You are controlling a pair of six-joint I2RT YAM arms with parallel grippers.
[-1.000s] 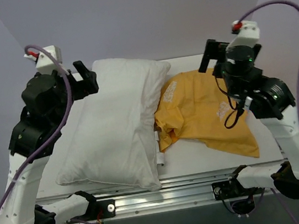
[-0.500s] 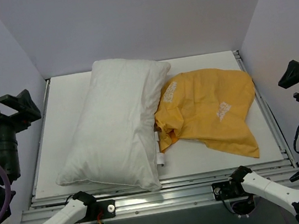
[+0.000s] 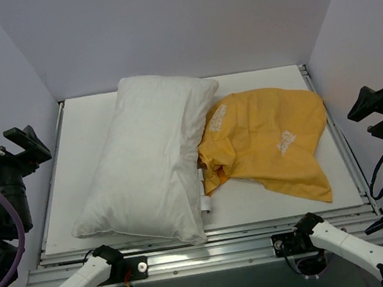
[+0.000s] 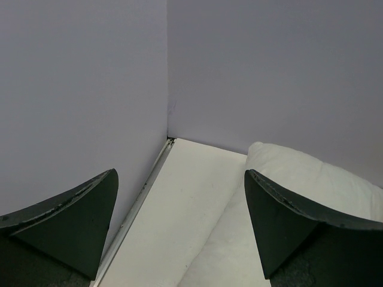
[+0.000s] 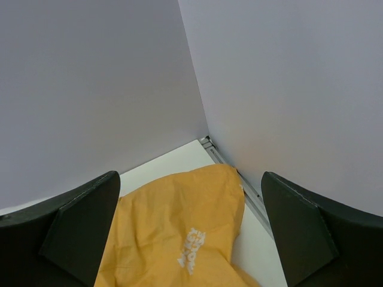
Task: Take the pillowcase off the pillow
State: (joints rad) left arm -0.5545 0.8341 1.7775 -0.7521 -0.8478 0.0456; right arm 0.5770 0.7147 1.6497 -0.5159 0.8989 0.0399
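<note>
Off the table (image 3: 83, 130), backed left gripper (image 4: 179, 173) and right gripper (image 5: 188, 174) to side edges, jaws spread, empty. Found pillow (image 3: 150, 156) bare beside pillowcase (image 3: 269, 139); judged task done.

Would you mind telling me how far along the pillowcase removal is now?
Done: the pillow lies bare, with the pillowcase crumpled beside it, touching its right edge. In hand: nothing; the left tool and right tool are open and empty, off beside the table. Left: nothing apparent.
</note>
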